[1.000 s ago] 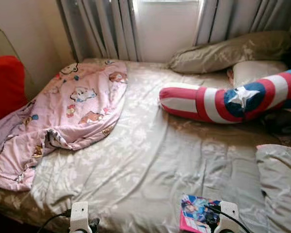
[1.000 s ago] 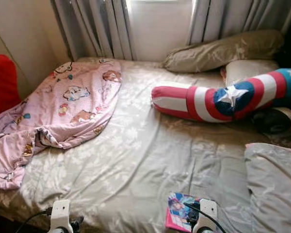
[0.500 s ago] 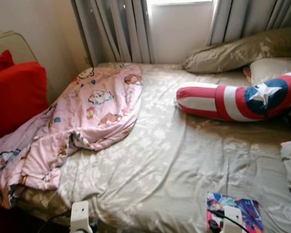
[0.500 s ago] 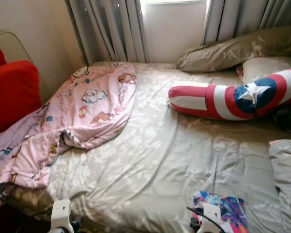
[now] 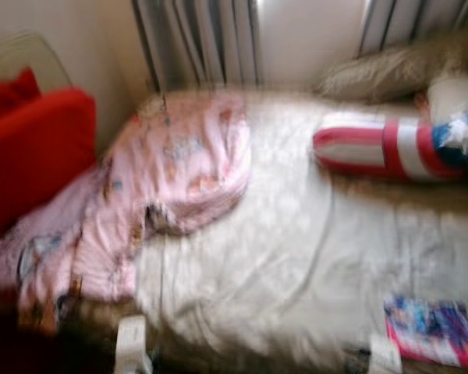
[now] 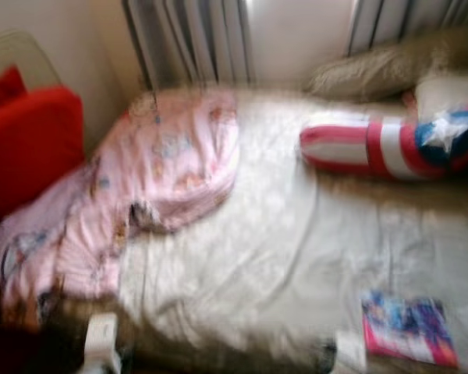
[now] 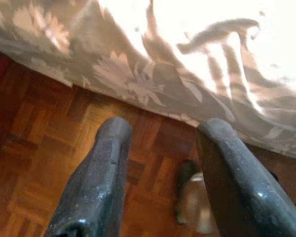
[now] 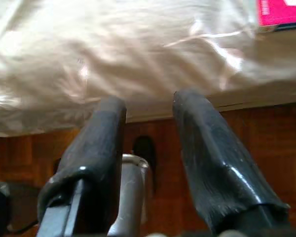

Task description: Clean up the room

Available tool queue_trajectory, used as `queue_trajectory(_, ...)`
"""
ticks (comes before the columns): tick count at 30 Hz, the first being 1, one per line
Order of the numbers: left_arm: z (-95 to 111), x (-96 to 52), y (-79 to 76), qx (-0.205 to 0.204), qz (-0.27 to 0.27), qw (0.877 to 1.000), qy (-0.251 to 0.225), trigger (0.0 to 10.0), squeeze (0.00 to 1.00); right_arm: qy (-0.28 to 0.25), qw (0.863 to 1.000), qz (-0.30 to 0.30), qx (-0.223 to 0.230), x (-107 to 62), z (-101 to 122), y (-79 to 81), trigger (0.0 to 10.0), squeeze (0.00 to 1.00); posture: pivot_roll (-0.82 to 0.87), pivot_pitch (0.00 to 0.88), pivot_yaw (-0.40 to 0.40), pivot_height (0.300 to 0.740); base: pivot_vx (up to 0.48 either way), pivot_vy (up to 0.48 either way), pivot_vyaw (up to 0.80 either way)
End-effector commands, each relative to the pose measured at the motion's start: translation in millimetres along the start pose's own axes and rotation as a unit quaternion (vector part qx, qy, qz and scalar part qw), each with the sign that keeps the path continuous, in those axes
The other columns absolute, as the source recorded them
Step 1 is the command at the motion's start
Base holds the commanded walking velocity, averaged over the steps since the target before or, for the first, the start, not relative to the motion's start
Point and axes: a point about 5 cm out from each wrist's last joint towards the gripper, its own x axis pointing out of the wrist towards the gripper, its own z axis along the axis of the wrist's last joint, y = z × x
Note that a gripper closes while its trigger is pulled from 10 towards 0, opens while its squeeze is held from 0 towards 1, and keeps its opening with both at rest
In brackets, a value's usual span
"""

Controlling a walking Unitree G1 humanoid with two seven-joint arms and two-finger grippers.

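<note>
A wide bed point(image 5: 296, 257) under a creased, pale floral sheet takes up most of the blurred head views. A soft pink cartoon-print blanket point(image 5: 140, 202) lies crumpled over its left side and spills off the near corner. A plump red cushion point(image 5: 31, 148) sits just left of the bed, and grey pleated curtains point(image 5: 203, 43) hang behind. A long red, white and blue bolster with a star point(image 5: 398, 148) lies at the far right below a drab pillow point(image 5: 390, 70). A flat, glossy, brightly coloured book point(image 5: 433, 331) rests near the front right edge. Compared with half a second ago, the whole picture has slid rightwards and smeared, so the camera has turned. The left gripper point(image 7: 160, 163) and right gripper point(image 8: 148, 143) hang low over parquet floor point(image 7: 34, 148) beside the sheet's edge, each with its fingers apart and holding nothing.
</note>
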Motion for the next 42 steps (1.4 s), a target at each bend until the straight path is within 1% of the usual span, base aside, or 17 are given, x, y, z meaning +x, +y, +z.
queue_trajectory(1,-3.7,-1.5,8.7,0.015,0.007,1.0,0.008,10.0,0.0,-0.003,1.0,0.019,0.008,2.7,2.2,12.6,10.0,0.0,0.04,0.098,0.049,0.74,0.0,0.48,0.0)
queue_trajectory(6,-6.8,-2.2,8.6,0.012,0.008,1.0,0.013,10.0,0.0,-0.007,1.0,0.021,0.006,3.8,6.8,12.8,10.0,0.0,0.04,0.104,0.046,0.74,0.0,0.48,0.0)
queue_trajectory(11,-8.7,-2.8,9.3,0.011,0.009,1.0,0.015,10.0,0.0,-0.008,1.0,0.023,0.004,4.9,8.9,16.0,10.0,0.0,0.04,0.103,0.044,0.74,0.0,0.48,0.0)
queue_trajectory(14,-10.1,-3.2,10.1,0.011,0.01,1.0,0.017,10.0,0.0,-0.008,1.0,0.025,0.004,6.2,10.4,21.6,10.0,0.0,0.04,0.106,0.045,0.74,0.0,0.48,0.0)
queue_trajectory(18,-10.7,-3.3,9.8,0.011,0.009,1.0,0.018,10.0,0.0,-0.008,1.0,0.026,0.005,6.2,10.8,21.4,10.0,0.0,0.04,0.104,0.044,0.74,0.0,0.48,0.0)
queue_trajectory(19,-10.9,-3.4,9.6,0.011,0.009,1.0,0.018,10.0,0.0,-0.008,1.0,0.025,0.005,6.0,10.8,20.2,10.0,0.0,0.04,0.106,0.044,0.74,0.0,0.48,0.0)
queue_trajectory(20,-11.3,-3.4,9.1,0.01,0.008,1.0,0.019,10.0,0.0,-0.009,1.0,0.022,0.008,5.2,10.7,15.0,10.0,0.0,0.04,0.106,0.044,0.74,0.0,0.48,0.0)
queue_trajectory(22,-11.3,-3.4,9.0,0.01,0.008,1.0,0.019,10.0,0.0,-0.009,1.0,0.022,0.009,4.9,10.7,13.5,10.0,0.0,0.04,0.106,0.044,0.74,0.0,0.48,0.0)
queue_trajectory(25,-11.6,-3.4,7.9,0.01,0.008,1.0,0.019,10.0,0.0,-0.009,1.0,0.016,0.005,3.0,9.0,5.7,10.0,0.0,0.04,0.111,0.042,0.74,0.0,0.48,0.0)
queue_trajectory(32,-11.3,-3.1,6.4,0.01,0.007,1.0,0.019,10.0,0.0,-0.006,1.0,0.015,0.002,2.2,6.6,4.3,10.0,0.0,0.04,0.115,0.041,0.74,0.0,0.48,0.0)
queue_trajectory(36,-10.9,-3.0,6.1,0.009,0.007,1.0,0.018,10.0,0.0,-0.004,1.0,0.017,-0.001,2.8,5.4,8.5,10.0,0.0,0.04,0.123,0.04,0.74,0.0,0.48,0.0)
queue_trajectory(37,-11.0,-3.0,5.9,0.009,0.007,1.0,0.018,10.0,0.0,-0.005,1.0,0.02,-0.003,4.4,7.4,14.7,10.0,0.0,0.04,0.124,0.041,0.74,0.0,0.48,0.0)
queue_trajectory(39,-11.2,-3.0,6.0,0.009,0.007,1.0,0.019,10.0,0.0,-0.006,1.0,0.022,-0.004,5.6,9.4,18.7,10.0,0.0,0.04,0.128,0.042,0.74,0.0,0.48,0.0)
queue_trajectory(42,-11.3,-3.2,6.8,0.01,0.008,1.0,0.019,10.0,0.0,-0.007,1.0,0.021,-0.003,6.0,10.8,19.0,10.0,0.0,0.04,0.128,0.043,0.74,0.0,0.32,0.0)
